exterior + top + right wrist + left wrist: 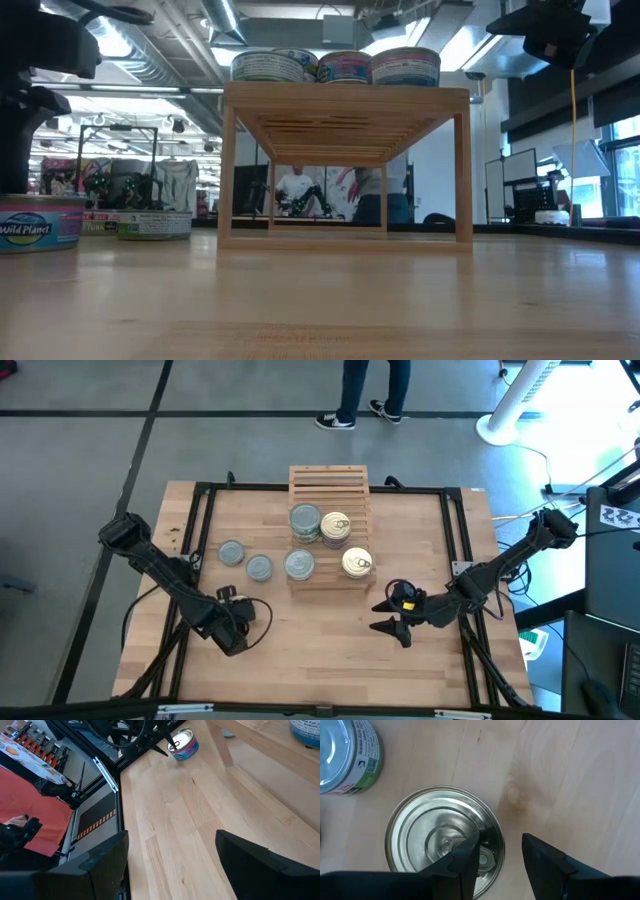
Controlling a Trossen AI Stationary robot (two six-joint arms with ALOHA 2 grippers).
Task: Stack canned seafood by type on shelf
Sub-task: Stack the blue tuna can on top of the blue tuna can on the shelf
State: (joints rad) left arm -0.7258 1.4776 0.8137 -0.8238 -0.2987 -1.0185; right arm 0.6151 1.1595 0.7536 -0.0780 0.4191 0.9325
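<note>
Near edge of the counter (330, 660): light wood planks, black frame rails along its sides.

Left gripper (243, 622) low over the near-left counter — fingers (465, 857) parted narrowly, nothing between them. Its wrist view looks down on a silver tin (445, 842) directly beneath; a second tin (347, 757) beside it has a green-edged label, text too small to read.

Right gripper (390, 616) at near right, jaws spread wide, empty, above bare wood.

Two grey-topped tins (245, 560) sit on the counter left of the shelf (328, 525). In the low view the silver tin under the left gripper reads "Wild Planet" on a blue and pink label.

Shelf — slatted pale wood rack at mid-counter. On top: two grey-topped tins, one at the near-left corner (299, 564), one farther back (306, 520); golden ring-pull tins at the near right (356, 562) and just right of the far grey tin (335, 528); whether either of these is a stack of two I cannot tell.

Beyond the counter: grey floor, a person's legs (372, 390), a white fan base (510, 415).
</note>
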